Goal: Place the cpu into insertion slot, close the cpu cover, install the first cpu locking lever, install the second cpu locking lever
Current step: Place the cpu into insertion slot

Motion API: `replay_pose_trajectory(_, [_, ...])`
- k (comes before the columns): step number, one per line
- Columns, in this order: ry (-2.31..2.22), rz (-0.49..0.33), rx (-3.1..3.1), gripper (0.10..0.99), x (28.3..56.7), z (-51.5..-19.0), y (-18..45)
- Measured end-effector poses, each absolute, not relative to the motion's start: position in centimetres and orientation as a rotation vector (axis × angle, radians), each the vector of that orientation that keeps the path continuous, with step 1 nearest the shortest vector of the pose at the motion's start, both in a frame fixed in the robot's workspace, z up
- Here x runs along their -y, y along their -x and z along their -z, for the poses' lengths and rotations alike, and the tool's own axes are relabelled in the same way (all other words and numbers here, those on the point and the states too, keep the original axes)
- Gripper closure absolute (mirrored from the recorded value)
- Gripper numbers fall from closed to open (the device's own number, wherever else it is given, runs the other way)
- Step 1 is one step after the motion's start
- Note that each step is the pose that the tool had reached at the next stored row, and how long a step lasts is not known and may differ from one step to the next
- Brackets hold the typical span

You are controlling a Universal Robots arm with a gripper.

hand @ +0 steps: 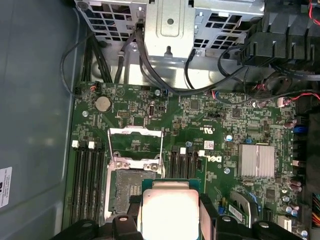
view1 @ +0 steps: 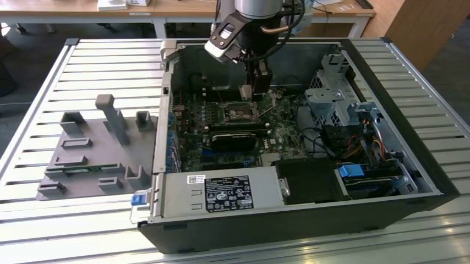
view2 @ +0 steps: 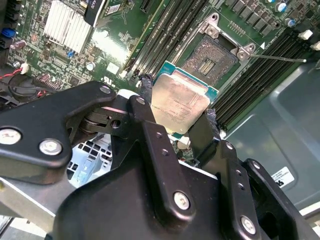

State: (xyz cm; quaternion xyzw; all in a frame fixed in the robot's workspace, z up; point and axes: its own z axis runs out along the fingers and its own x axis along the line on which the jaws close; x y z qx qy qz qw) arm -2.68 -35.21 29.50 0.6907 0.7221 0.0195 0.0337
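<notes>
My gripper [view2: 177, 100] is shut on the cpu [view2: 180, 102], a flat square chip with a pale metal top, pinched at two opposite edges by the black fingers [view2: 145, 87]. In the first wrist view the cpu [hand: 170, 210] hangs straight just beside the insertion slot [hand: 131, 187], overlapping one of its edges. The slot's dark centre lies bare. The cpu cover [hand: 135, 131], a thin silvery frame, stands flipped open at the slot's far side. A thin locking lever [view2: 277, 59] sticks out from the slot's corner. In the exterior view the gripper [view1: 250, 93] hovers just above the slot [view1: 239, 114].
The motherboard lies in an open black computer case [view1: 411, 203] on a slatted table. A grey power-supply box [view1: 213, 192], a drive cage [view1: 334, 102], cables, a long black block [view1: 233, 137], memory slots [hand: 87, 185] and a heat sink [hand: 256, 161] surround the slot. A grey fixture plate [view1: 96, 148] lies outside.
</notes>
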Motion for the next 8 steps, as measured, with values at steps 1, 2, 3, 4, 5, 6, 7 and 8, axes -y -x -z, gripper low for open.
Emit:
replay_pose_trajectory(1, [-2.125, -0.06, -2.221, 0.545, 35.21, -29.42, 2.68])
replay_pose_trajectory(2, [-2.124, -0.06, -2.221, 0.545, 35.21, -29.35, 2.68])
replay_pose_trajectory(3, [-2.124, -0.059, -2.221, 0.545, 35.21, -29.27, 2.68])
replay_pose_trajectory(4, [-2.124, -0.059, -2.221, 0.545, 35.21, -29.18, 2.68])
replay_pose_trajectory(5, [-2.124, -0.058, -2.22, 0.545, 35.21, -29.08, 2.68])
replay_pose_trajectory(6, [-2.124, -0.058, -2.221, 0.545, 35.21, -28.97, 2.69])
replay_pose_trajectory(7, [-2.124, -0.057, -2.221, 0.545, 35.21, -28.85, 2.69])
replay_pose_trajectory(8, [-2.124, -0.057, -2.221, 0.545, 35.21, -28.72, 2.69])
